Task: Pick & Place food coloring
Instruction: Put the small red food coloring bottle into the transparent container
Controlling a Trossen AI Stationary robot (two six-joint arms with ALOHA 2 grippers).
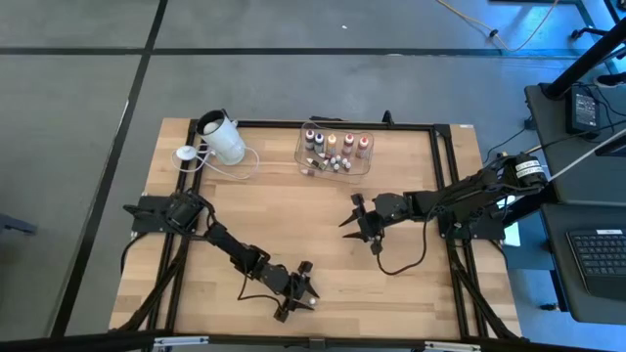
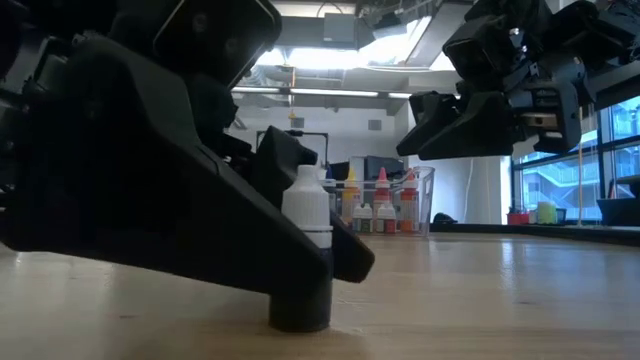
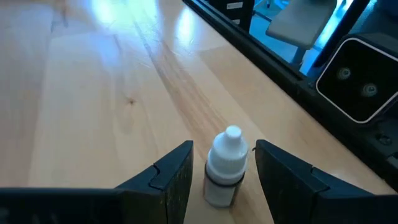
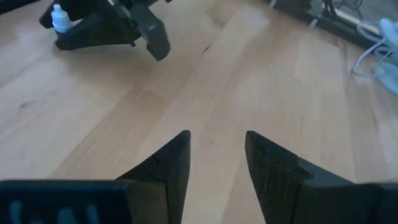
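Observation:
One tiny food coloring bottle with a white cap stands upright on its base near the table's near edge; it also shows in the low view. My left gripper is open around it, one finger on each side, with a narrow gap to each. In the high view my left gripper sits low by the near edge. My right gripper is open and holds nothing, hovering above the table's middle right. Several more food coloring bottles stand in the clear tub.
The clear tub sits at the table's far side, with a white cup and a white cable to its left. A black frame rail borders the table. A dark cable loops on the wood below my right arm.

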